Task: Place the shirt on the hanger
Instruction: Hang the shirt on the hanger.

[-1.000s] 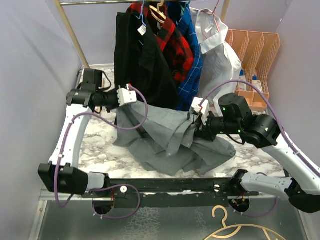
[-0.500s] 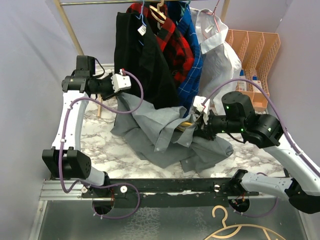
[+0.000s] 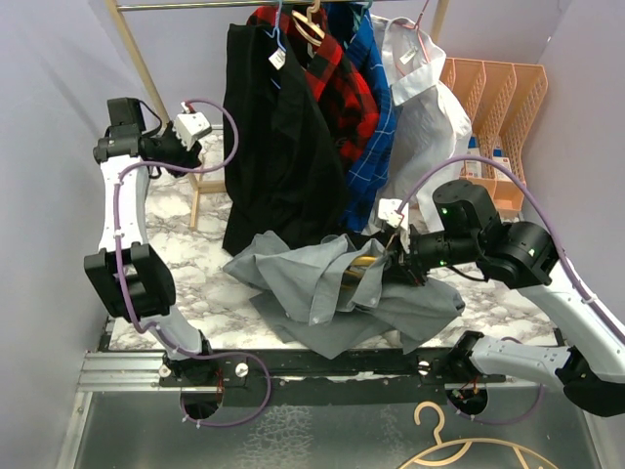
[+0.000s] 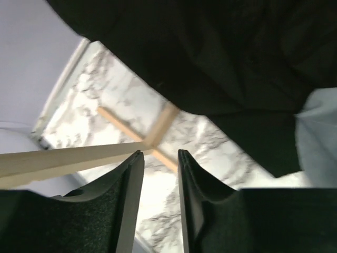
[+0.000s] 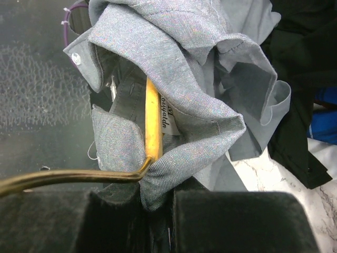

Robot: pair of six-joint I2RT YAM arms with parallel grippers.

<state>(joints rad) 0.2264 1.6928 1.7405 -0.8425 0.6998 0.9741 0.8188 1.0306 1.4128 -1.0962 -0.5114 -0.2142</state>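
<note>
Left gripper (image 4: 159, 157): raised at 10 o'clock over the table (image 3: 186, 283). The jaws are partly spread with nothing between them, and only marble and a rack bar are seen through the gap. It is judged to be lifted clear so that a fresh hold on the cloth can be chosen.

Rack (image 3: 137, 61): wooden, at 11 o'clock, with its foot on the marble below the left gripper.

Black garment (image 3: 278, 127): hung at 12 o'clock, its hem just behind the shirt. A snag is possible if the shirt is raised toward it.

Shirt (image 3: 303, 283): heaped at the table's centre, toward 6 o'clock. The collar is opened toward 3 o'clock, and neither shoulder is seen seated on the hanger.

Hanger (image 5: 153, 118): a yellow arm is run up inside the collar, past the label. It is bent at the bottom, with the wire leading off to 9 o'clock in the wrist view. It is probably kept inside the neck so that the cloth can be drawn over it.

Right gripper (image 5: 157, 199): at 3 o'clock of the heap. The jaws are pressed together on a shirt fold right under the hanger's bend. Whether the wire itself is clamped cannot be told.

Progress: judged early, because both shoulders are yet to be dressed.
</note>
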